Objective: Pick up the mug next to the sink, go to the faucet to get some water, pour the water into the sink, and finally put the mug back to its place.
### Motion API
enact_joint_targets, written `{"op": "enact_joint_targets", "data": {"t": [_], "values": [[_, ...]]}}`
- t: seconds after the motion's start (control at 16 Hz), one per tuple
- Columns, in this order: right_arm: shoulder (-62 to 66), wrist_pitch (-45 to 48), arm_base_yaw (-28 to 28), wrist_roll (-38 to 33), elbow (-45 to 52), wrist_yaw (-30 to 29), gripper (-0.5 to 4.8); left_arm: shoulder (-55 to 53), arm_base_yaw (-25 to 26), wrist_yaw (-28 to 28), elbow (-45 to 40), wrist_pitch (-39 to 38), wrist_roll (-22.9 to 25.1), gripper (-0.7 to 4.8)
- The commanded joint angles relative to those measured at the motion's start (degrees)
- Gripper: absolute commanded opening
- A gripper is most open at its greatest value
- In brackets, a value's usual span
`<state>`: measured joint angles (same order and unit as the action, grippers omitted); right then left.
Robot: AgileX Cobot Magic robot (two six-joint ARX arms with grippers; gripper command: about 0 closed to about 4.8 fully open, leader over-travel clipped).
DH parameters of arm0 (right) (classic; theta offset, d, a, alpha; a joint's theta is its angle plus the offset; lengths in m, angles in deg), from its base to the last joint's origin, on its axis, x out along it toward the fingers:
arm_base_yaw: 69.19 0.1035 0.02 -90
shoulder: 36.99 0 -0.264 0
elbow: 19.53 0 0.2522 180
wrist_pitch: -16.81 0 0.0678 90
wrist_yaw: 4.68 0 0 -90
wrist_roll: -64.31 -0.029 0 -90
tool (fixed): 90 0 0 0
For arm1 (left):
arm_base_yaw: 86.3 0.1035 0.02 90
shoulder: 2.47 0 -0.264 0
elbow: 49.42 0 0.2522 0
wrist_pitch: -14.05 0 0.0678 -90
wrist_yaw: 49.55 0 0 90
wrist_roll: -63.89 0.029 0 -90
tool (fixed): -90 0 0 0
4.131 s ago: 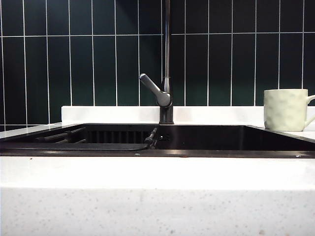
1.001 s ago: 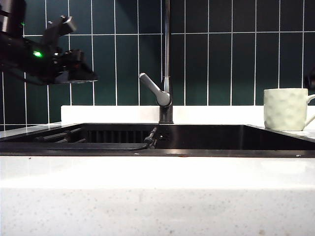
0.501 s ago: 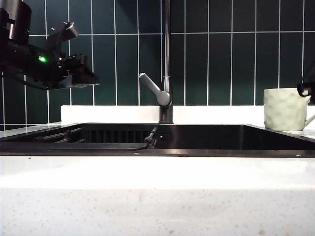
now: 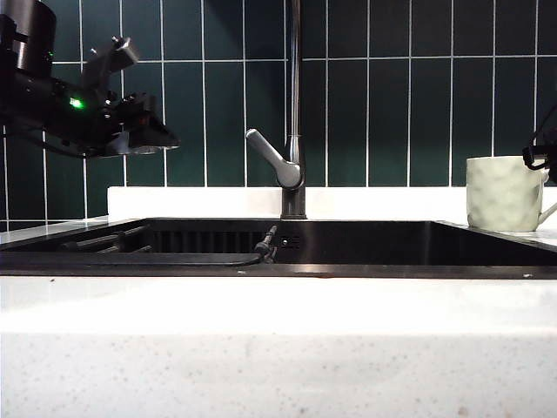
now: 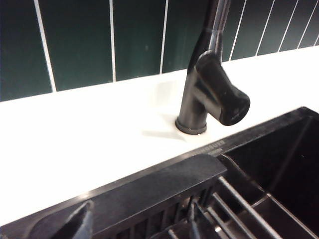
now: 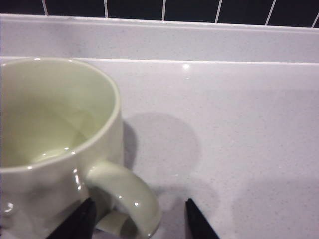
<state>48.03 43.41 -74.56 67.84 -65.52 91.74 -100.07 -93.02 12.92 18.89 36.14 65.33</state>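
Exterior view: mug [image 4: 503, 194] upright on the countertop [image 4: 278, 348] at the right end of the sink [image 4: 365, 244], cut off by the frame edge; right gripper [image 4: 541, 155] only a dark sliver there. Right wrist view adds the mug's empty inside and its handle [image 6: 127, 199] between the spread fingertips [image 6: 195, 219], jaws open, not gripping. Left gripper [image 4: 144, 131] hangs left of the faucet [image 4: 296, 104]; left wrist view shows its lever [image 5: 222, 92] end-on, jaws open, holding nothing.

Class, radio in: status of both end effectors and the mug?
Left end effector open, above sink. Right end effector open at handle of mug, not gripping. Mug upright on counter. Nothing blocking.
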Motion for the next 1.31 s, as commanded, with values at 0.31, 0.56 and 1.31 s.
{"op": "enact_joint_targets", "data": {"t": [0.31,0.56,1.31], "values": [[1.53,0.20,-1.22,1.46,-0.17,1.77,2.44,-3.43,-0.68,-1.92,9.16,-5.49,-0.17,2.43],[4.17,2.19,-1.90,1.44,-0.24,1.16,2.44,-5.49,-1.25,-2.16,9.77,-5.33,0.13,2.43],[7.15,4.59,-1.99,1.44,-4.52,0.96,2.44,-5.99,-1.44,-2.12,9.77,-5.18,0.26,2.42]]}}
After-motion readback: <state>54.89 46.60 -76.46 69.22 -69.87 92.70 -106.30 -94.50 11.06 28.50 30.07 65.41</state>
